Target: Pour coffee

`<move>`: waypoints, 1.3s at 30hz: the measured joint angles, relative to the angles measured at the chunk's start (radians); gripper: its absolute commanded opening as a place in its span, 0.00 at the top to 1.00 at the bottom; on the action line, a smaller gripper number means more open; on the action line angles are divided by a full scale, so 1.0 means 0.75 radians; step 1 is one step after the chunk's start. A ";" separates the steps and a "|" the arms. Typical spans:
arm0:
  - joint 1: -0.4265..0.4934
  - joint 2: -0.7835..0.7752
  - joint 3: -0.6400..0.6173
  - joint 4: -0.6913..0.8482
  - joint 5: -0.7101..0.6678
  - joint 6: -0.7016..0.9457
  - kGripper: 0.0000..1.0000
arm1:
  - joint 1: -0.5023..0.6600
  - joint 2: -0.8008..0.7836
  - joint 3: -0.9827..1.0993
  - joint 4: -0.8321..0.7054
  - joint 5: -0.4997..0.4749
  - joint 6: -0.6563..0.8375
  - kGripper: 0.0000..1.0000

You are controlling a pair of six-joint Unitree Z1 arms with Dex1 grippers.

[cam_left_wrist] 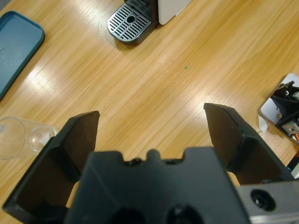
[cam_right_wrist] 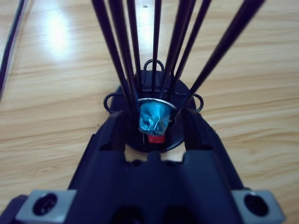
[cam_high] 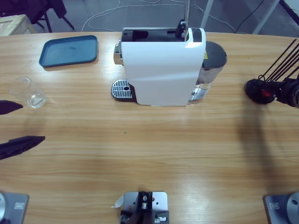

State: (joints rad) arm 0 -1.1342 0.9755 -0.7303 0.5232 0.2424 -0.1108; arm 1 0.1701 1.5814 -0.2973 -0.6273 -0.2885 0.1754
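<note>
Long wooden table [cam_high: 149, 158], white coffee machine [cam_high: 163, 67] at its far middle.
Left gripper [cam_left_wrist: 152, 123] spread wide, empty, near the glass [cam_high: 29, 92]; right gripper [cam_right_wrist: 156, 126] closes around a blue capsule [cam_right_wrist: 154, 116] in the black wire rack [cam_high: 261, 88].

The left gripper [cam_high: 18, 122] enters the high view as two black jaw tips only, its arm cut off by the frame edge. The right gripper [cam_high: 280, 92] is half out of frame beside the capsule rack [cam_high: 259, 90], whose rods run past the edge.
</note>
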 measured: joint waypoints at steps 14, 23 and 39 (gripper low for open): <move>0.000 0.000 0.002 0.000 0.003 -0.003 0.03 | -0.021 0.020 0.003 -0.015 0.007 -0.011 0.76; 0.000 0.000 0.002 0.000 0.016 -0.007 0.03 | -0.022 0.050 0.005 -0.039 0.007 -0.012 0.82; 0.000 -0.003 0.002 0.000 0.018 -0.007 0.03 | -0.023 0.051 0.018 -0.062 0.007 -0.049 1.00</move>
State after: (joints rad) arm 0 -1.1342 0.9734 -0.7284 0.5231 0.2557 -0.1162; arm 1 0.1531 1.6196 -0.2838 -0.6737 -0.2833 0.1384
